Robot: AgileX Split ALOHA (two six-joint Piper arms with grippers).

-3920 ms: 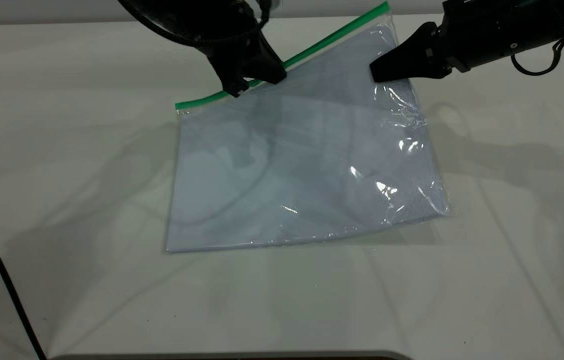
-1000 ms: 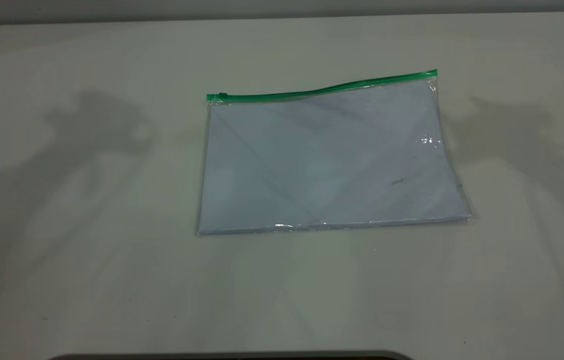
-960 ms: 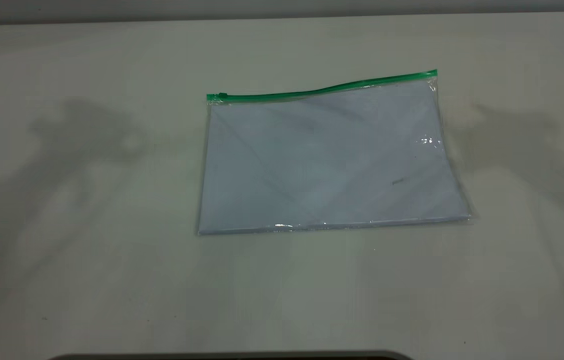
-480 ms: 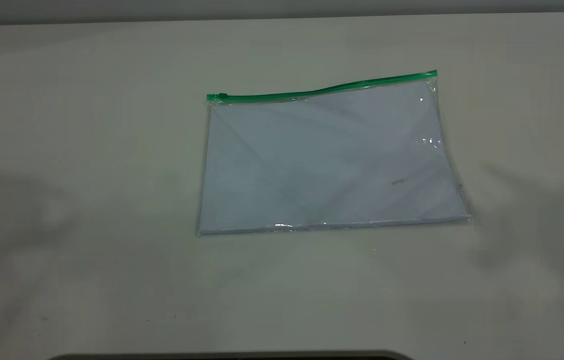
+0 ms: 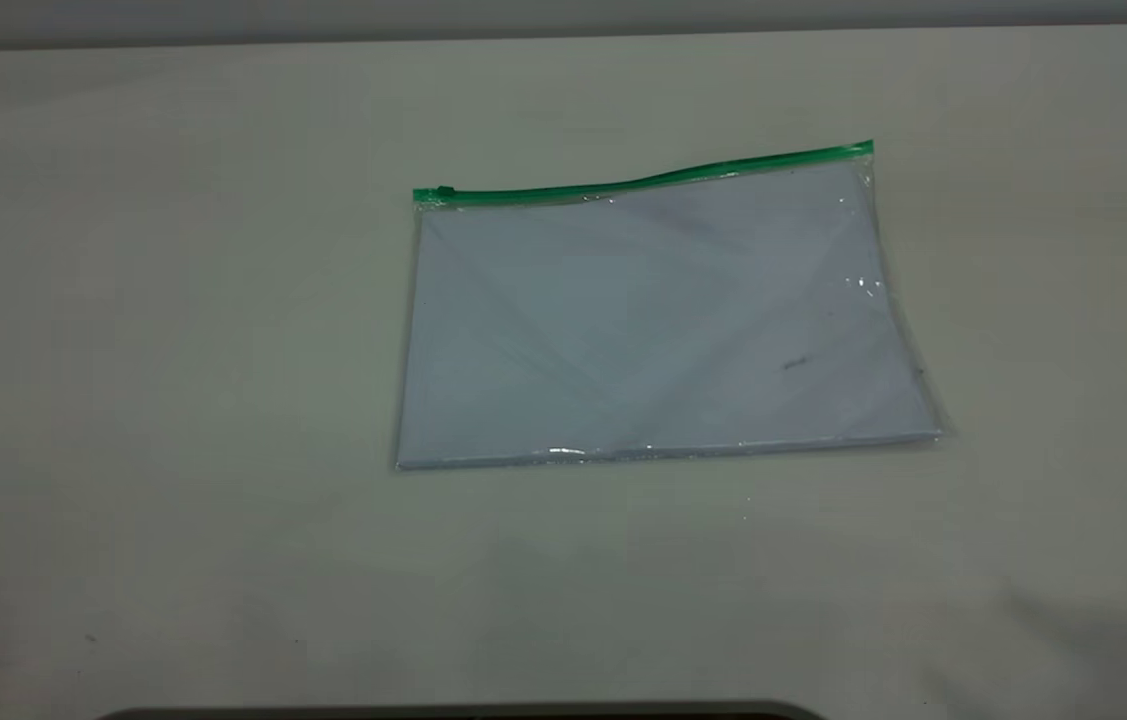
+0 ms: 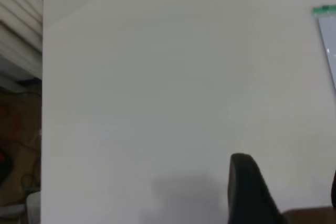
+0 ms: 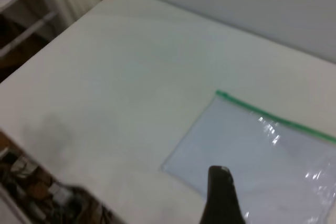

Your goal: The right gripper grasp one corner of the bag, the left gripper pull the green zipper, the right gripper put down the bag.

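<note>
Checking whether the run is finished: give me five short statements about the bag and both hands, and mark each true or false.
1. The bag lies flat on the table. True.
2. The right hand grips a bag corner. False: it is off the bag, holding nothing.
3. The green zipper runs along the bag's far edge in the exterior view. True.
4. Both arms show in the exterior view. False: neither does.
5. The left hand pinches the slider. False: it is over bare table.

The bag (image 5: 653,320) is glossy clear plastic over white paper; the green zipper (image 5: 643,181) smooth plastic; the table (image 5: 173,350) matt.
</note>
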